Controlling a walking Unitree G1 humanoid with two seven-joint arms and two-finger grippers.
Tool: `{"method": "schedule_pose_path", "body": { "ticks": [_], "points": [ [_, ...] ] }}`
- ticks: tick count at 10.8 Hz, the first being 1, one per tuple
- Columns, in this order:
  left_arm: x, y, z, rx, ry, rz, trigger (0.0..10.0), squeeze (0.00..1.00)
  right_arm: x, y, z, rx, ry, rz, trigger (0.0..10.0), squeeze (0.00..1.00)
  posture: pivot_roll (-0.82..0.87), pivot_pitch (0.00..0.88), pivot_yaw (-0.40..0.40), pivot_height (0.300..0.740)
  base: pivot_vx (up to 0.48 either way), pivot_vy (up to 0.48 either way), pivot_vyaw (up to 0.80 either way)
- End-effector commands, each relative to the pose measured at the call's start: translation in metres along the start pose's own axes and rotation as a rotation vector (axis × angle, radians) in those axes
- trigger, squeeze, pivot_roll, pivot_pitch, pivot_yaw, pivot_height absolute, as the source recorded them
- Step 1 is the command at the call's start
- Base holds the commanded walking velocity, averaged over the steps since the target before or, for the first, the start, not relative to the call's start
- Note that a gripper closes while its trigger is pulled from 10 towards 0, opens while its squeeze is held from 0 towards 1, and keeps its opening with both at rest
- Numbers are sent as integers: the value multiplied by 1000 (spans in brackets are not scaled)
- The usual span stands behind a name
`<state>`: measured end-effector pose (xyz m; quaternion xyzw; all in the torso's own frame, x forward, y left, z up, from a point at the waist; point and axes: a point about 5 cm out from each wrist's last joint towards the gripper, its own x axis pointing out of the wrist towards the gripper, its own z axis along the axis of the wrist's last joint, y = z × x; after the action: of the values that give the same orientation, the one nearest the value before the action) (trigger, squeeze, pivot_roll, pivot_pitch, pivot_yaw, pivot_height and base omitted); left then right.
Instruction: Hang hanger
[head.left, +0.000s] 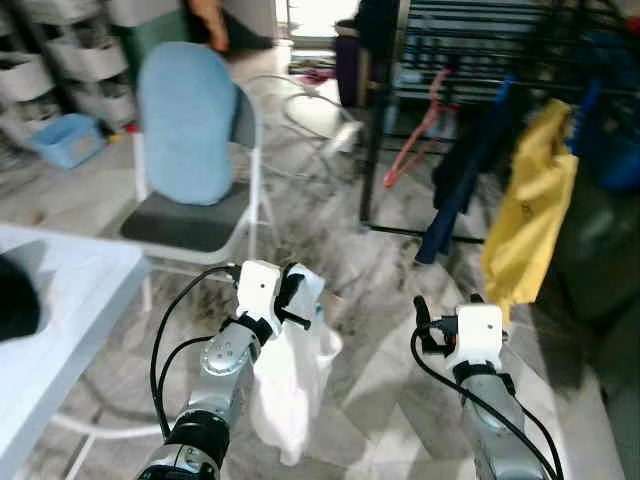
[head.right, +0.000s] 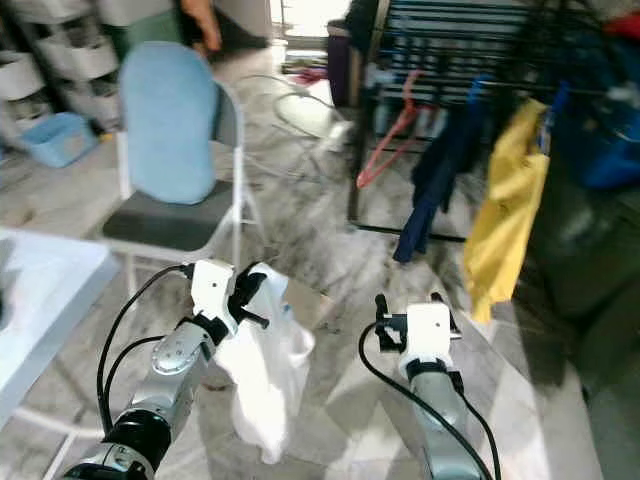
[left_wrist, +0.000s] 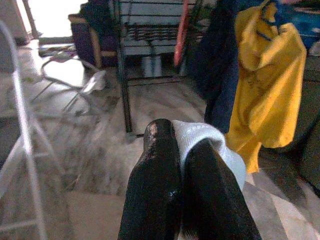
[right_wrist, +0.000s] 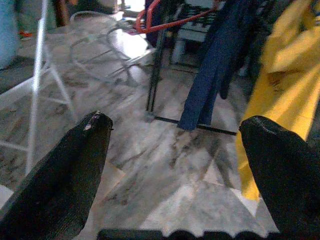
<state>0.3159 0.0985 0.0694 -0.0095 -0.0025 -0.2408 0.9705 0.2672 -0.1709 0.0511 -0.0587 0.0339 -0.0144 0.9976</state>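
Note:
My left gripper (head.left: 295, 290) is shut on a white cloth (head.left: 290, 385) that hangs limp below it over the floor. In the left wrist view the fingers (left_wrist: 155, 170) pinch a fold of that cloth (left_wrist: 207, 137). My right gripper (head.left: 447, 308) is held low beside it, open and holding nothing (right_wrist: 180, 165). Ahead stands a dark clothes rack (head.left: 470, 40). A red hanger (head.left: 415, 140) hangs from it, bare, next to a navy garment (head.left: 460, 180) and a yellow garment (head.left: 530, 210).
A folding chair with a blue cushion (head.left: 185, 125) stands ahead on the left. A white table (head.left: 60, 290) edges in at the near left. Storage shelves and a blue basket (head.left: 65, 138) are at the far left. A person's hand (head.left: 210, 20) shows at the top. Marble floor lies between me and the rack.

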Motion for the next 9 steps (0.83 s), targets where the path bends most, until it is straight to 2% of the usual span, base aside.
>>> {"method": "schedule_pose_path", "body": {
  "ticks": [1, 2, 8, 9],
  "points": [
    [-1, 5, 7, 22, -27, -8, 10000, 0, -1, 4, 1, 6, -2, 8, 10000, 0, -215, 104, 70, 740, 0, 330, -587],
    [-3, 4, 6, 22, -26, -16, 10000, 0, -3, 6, 2, 6, -2, 9, 10000, 0, -214, 117, 72, 740, 0, 251, 0],
    [-5, -8, 11, 9, -65, -92, 10000, 0, -6, 1, 4, -24, -8, -7, 10000, 0, -223, 147, 65, 740, 0, 0, 0],
    [-4, -11, 13, 1, -77, -108, 10000, 0, -7, 1, 6, -32, -13, -8, 10000, 0, -226, 146, 62, 740, 300, 0, 0]
  ]
}}
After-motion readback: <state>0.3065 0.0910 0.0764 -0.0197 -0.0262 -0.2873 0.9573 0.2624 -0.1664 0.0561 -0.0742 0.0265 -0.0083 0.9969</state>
